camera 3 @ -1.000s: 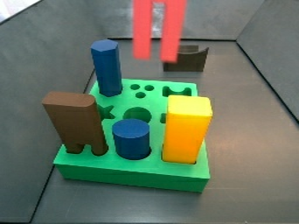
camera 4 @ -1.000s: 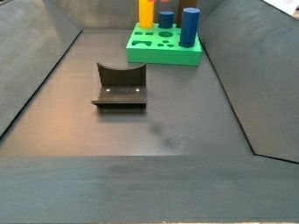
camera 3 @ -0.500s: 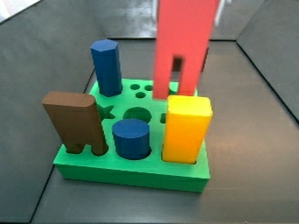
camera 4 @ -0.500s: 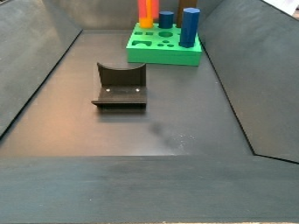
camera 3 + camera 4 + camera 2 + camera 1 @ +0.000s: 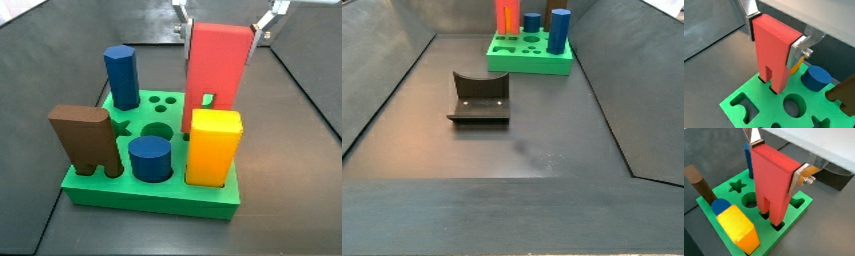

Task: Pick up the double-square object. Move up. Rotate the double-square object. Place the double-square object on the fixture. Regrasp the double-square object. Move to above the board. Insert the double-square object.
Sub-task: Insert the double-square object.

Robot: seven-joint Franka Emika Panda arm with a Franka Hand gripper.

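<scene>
Wrist views: gripper (image 5: 777,159) jaws clamped on tall red plastic double-square object (image 5: 774,178) (image 5: 774,50), lower end entering flat green board (image 5: 797,220) (image 5: 744,112), side views: red block upright behind yellow square block (image 5: 214,147), dark notched fixture (image 5: 480,97) nearer, well apart.

Gripper (image 5: 227,22) positioned above the board, pointing downward. Both silver fingers (image 5: 803,174) press the sides of the red block's (image 5: 774,50) upper end, jaws clamped on it, as seen in both wrist views and in a side view.

Red double-square object (image 5: 219,62), green board (image 5: 214,200), silver hand (image 5: 229,22).
</scene>
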